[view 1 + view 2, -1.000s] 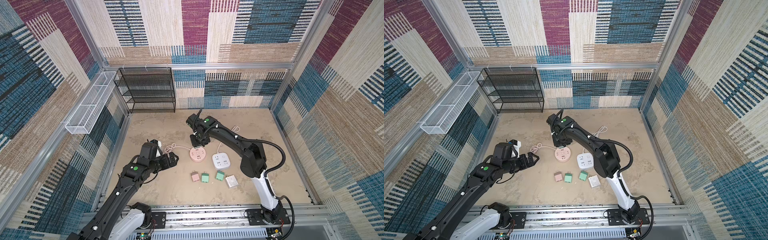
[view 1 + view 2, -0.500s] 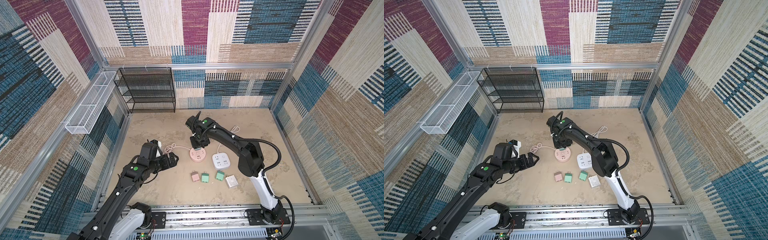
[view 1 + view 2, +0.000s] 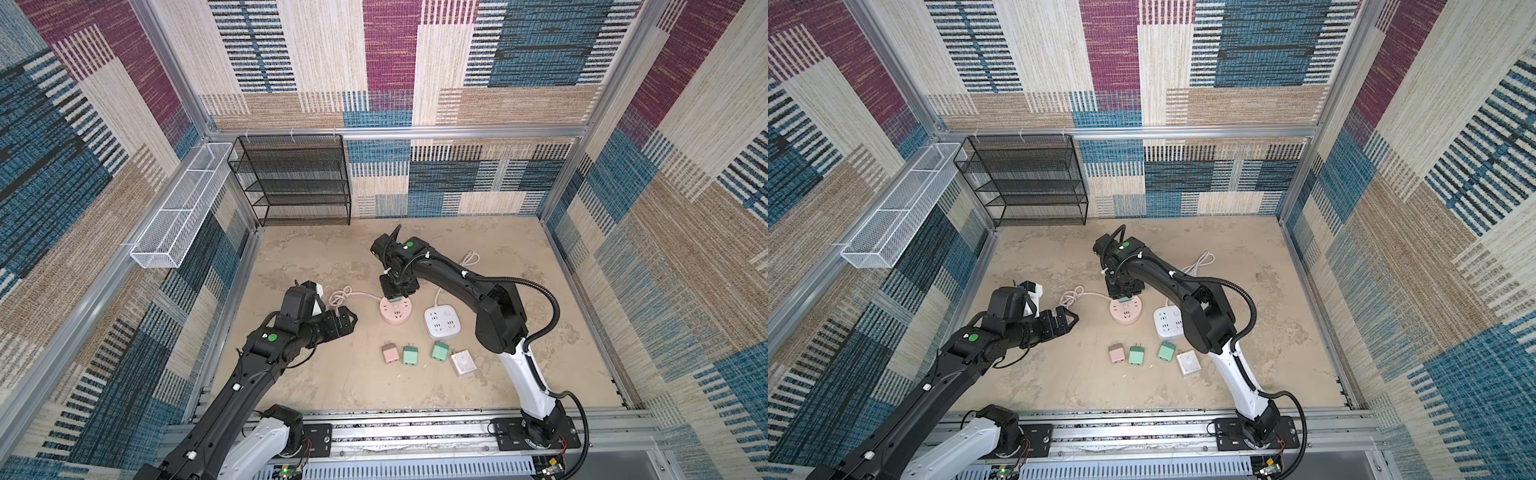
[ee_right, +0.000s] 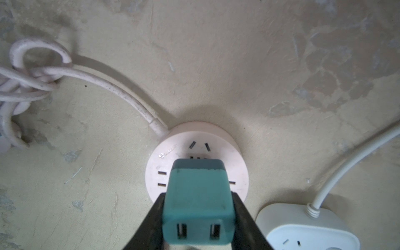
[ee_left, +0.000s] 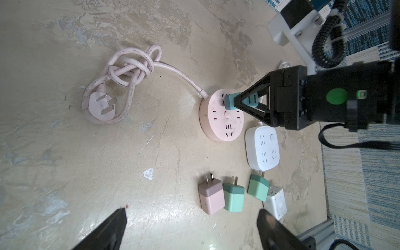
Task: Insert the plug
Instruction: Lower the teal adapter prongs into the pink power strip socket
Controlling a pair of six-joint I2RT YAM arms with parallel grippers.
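A teal plug [image 4: 198, 194] is clamped between the fingers of my right gripper [image 4: 198, 207], USB ports facing the wrist camera. Its dark prong end rests against the top face of the round pink socket [image 4: 238, 173], near the edge where the cord leaves; the prongs are hidden. In both top views the right gripper [image 3: 397, 293] [image 3: 1124, 293] points straight down over the pink socket [image 3: 397, 311] [image 3: 1126, 311]. My left gripper [image 3: 349, 318] [image 5: 192, 216] hangs open and empty just left of the socket, above the floor.
A white square power strip [image 3: 442, 322] lies right of the pink socket. Near the front lie a pink adapter [image 3: 390, 353], two green ones [image 3: 410, 355] [image 3: 439, 351] and a white one [image 3: 463, 362]. The pink cord coil [image 5: 121, 73] lies to the left. A black wire shelf [image 3: 299, 183] stands at the back.
The right arm has shifted slightly with the plug over the pink socket. The left arm has stayed where it was.
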